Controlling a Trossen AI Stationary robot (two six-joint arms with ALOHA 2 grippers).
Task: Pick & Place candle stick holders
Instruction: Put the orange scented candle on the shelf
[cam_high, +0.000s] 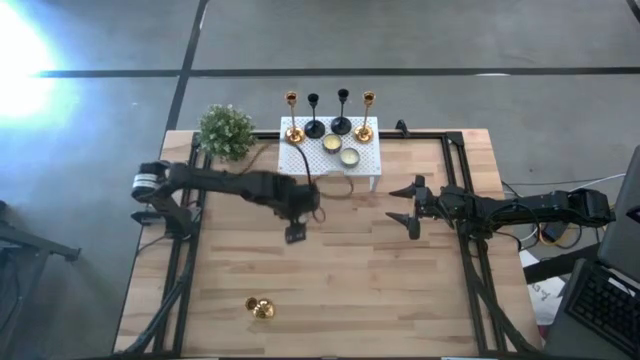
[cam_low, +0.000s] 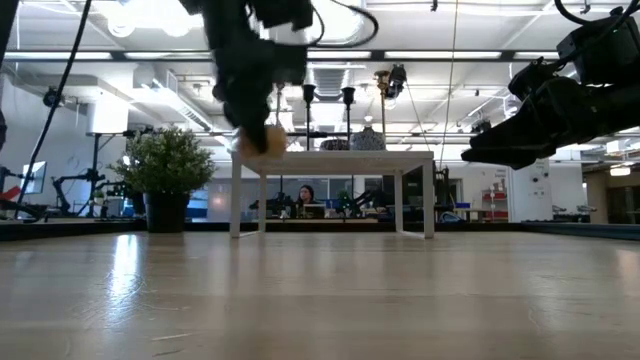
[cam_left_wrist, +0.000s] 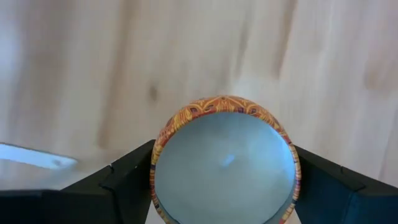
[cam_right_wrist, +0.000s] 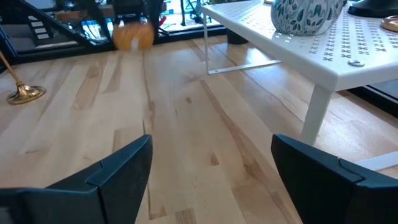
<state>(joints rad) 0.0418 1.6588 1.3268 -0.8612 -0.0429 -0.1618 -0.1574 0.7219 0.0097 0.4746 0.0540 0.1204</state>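
My left gripper (cam_high: 296, 228) is shut on a small round candle jar (cam_left_wrist: 224, 168) with an orange patterned wall and a pale flat face. It hangs over the table's middle, in front of the white rack (cam_high: 372, 160). Two gold holders (cam_high: 293, 130) (cam_high: 365, 130) and two black candle stick holders (cam_high: 315, 127) (cam_high: 341, 124) stand by their round bases on the rack's far edge. Another gold holder (cam_high: 260, 308) is on the table near the front; it stands upright. My right gripper (cam_high: 408, 205) is open and empty, right of the rack. My left gripper pinches the jar's round wall (cam_left_wrist: 157, 163) between its two fingers (cam_left_wrist: 124, 183), one on each opposite side. The jar (cam_low: 258, 140) is lifted clear of the table, about level with the rack's top.
A bushy green potted plant (cam_high: 227, 132) stands at the rack's left. Two more candle jars (cam_high: 332, 143) (cam_high: 349, 156) sit on the rack; one with a teal pattern shows in the right wrist view (cam_right_wrist: 305, 15). Black rails (cam_high: 470, 250) run along the table's sides.
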